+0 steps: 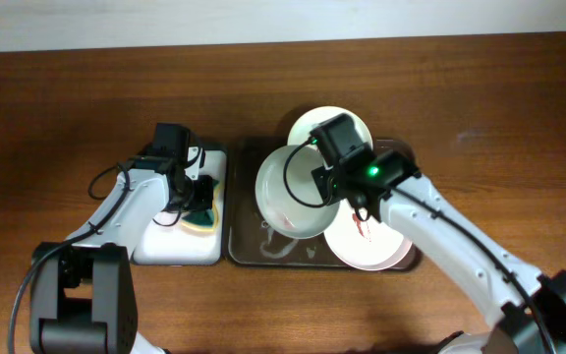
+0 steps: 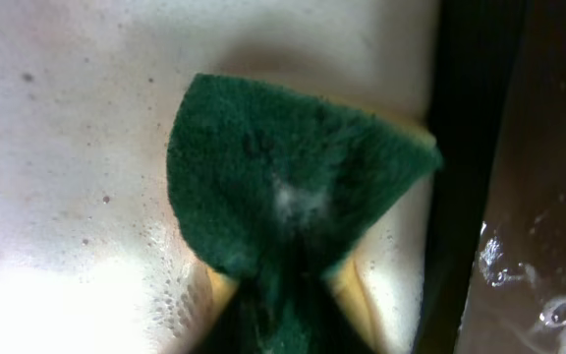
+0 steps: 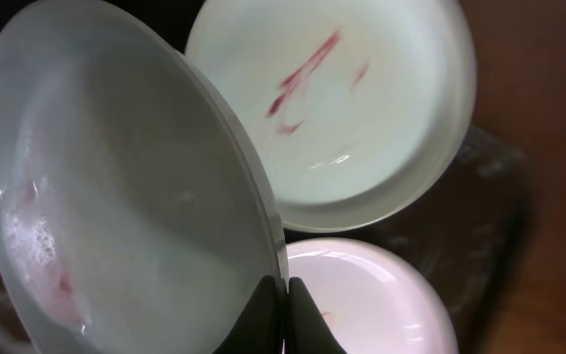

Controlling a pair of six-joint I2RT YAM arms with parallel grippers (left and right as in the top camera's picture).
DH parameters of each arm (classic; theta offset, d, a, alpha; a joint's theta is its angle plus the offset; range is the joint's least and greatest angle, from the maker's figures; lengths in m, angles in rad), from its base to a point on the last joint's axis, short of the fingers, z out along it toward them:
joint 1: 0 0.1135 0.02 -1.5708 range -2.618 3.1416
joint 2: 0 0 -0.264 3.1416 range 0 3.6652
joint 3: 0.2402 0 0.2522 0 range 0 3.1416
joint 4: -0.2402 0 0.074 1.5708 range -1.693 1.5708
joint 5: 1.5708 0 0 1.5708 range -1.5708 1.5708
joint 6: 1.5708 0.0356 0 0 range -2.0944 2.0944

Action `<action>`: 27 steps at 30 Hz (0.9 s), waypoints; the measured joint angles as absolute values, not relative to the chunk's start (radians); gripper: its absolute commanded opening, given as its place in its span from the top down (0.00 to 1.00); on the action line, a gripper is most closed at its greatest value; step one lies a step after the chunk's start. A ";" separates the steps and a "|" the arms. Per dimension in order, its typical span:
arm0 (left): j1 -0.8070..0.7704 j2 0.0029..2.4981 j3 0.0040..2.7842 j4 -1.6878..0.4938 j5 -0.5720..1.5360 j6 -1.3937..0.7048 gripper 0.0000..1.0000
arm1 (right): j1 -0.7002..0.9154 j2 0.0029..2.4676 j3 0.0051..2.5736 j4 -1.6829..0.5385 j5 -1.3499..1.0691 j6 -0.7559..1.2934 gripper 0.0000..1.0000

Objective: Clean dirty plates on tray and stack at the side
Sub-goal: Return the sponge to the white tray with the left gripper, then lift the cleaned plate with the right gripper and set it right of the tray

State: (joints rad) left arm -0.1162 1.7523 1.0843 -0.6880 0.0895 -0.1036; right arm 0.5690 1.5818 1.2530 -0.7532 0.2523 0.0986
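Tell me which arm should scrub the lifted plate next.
Left. The left gripper pinches the green sponge, while the right gripper is busy holding the lifted plate tilted over the tray.

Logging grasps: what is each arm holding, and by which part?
Right jaws pinch the tilted white plate at its rim; left jaws pinch the green sponge by its middle.

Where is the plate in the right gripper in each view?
Overhead: held plate, centre, tilted over the tray.
Left wrist: not in it, only the sponge.
Right wrist: left half, rim in the right gripper.
Shared landmark: pinkish plate.
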 measured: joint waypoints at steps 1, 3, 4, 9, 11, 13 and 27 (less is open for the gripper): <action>-0.116 1.752 1.084 -0.688 0.088 -0.105 0.28 | 0.606 1.571 1.256 -0.746 0.330 0.077 0.96; -0.116 1.753 1.084 -0.687 0.086 -0.099 0.27 | 0.675 1.568 1.259 -0.723 0.467 0.054 0.96; -0.116 1.753 1.084 -0.687 0.086 -0.097 0.27 | 0.705 1.568 1.259 -0.708 0.519 0.048 0.96; -0.116 1.753 1.084 -0.687 0.086 -0.097 0.25 | 0.838 1.568 1.259 -0.646 0.755 0.030 0.96; -0.116 1.753 1.084 -0.687 0.086 -0.097 0.25 | 0.862 1.568 1.259 -0.638 0.815 0.027 0.96; -0.116 1.753 1.084 -0.687 0.086 -0.097 0.25 | 0.869 1.568 1.259 -0.637 0.845 0.026 0.96; -0.116 1.754 1.084 -0.668 0.086 -0.097 0.22 | 0.872 1.568 1.259 -0.603 0.925 0.023 0.96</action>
